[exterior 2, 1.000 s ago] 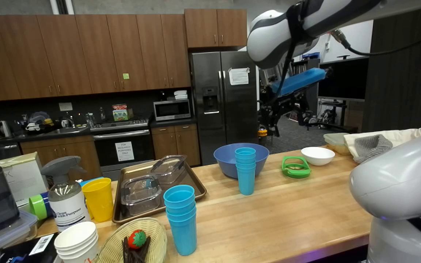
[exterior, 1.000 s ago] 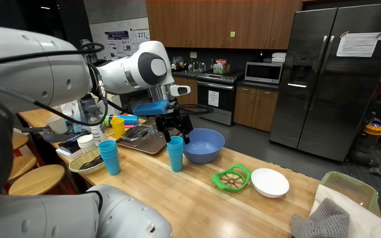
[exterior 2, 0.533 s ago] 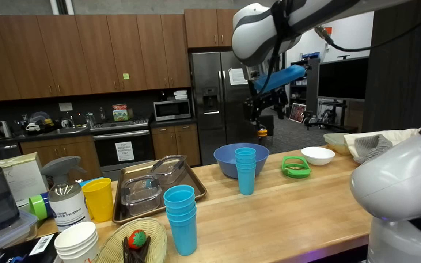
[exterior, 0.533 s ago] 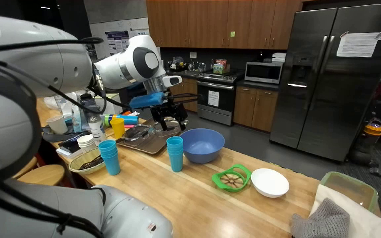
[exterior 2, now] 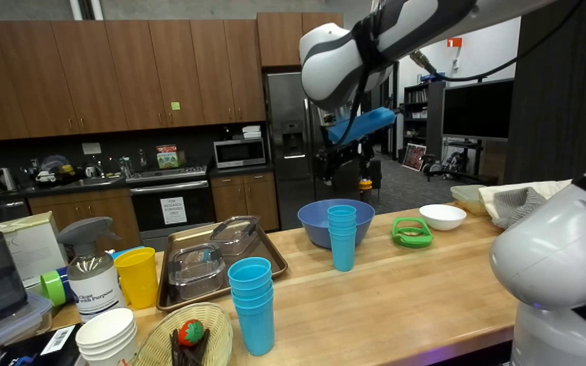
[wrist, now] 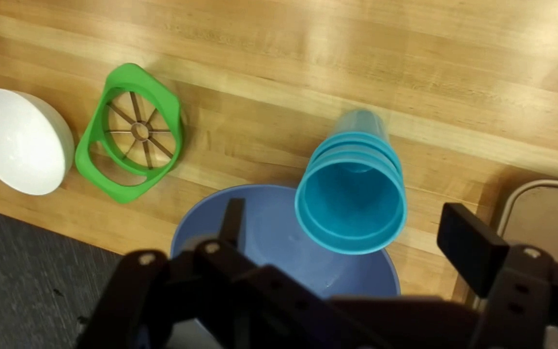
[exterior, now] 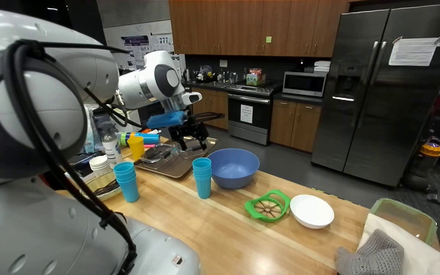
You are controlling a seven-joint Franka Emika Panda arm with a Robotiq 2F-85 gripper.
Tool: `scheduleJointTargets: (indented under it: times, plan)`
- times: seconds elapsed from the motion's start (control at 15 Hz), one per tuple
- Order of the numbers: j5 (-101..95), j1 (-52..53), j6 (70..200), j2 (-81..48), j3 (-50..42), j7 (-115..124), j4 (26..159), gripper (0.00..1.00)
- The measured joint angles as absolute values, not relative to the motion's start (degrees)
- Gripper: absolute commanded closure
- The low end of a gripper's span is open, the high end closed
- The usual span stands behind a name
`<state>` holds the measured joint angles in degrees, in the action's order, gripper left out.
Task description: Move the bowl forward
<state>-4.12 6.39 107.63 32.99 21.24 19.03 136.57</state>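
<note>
The large blue bowl [exterior: 239, 164] stands upright on the wooden table near its edge, behind a stack of light blue cups [exterior: 202, 177]. The bowl also shows in an exterior view [exterior 2: 313, 218], partly hidden by the cups. My gripper [exterior: 193, 146] is open and empty, raised above the table. In that exterior view it appears over the tray's end, left of the bowl. In the wrist view the bowl [wrist: 279, 237] lies below the open gripper [wrist: 351, 230]; one finger overlaps the bowl and the other is beyond its rim. The gripper's body hides the bowl's lower part there.
A brown tray [exterior: 170, 168] with clear containers lies beside the bowl. A green apple slicer [exterior: 267, 206] and a white dish [exterior: 311, 211] lie on the other side. Another blue cup stack [exterior 2: 252, 305] and a wicker basket [exterior 2: 216, 320] stand farther along the table.
The arm and open gripper have moved left in both exterior views, from over the cups and bowl edge towards the tray. The bowl and the other objects have not moved.
</note>
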Motion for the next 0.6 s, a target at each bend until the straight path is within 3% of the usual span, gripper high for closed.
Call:
scheduleJointTargets:
  times: [0.6]
  plan:
    - [-4.4,8.5,110.1,28.3,22.0,20.7,136.8,0.00]
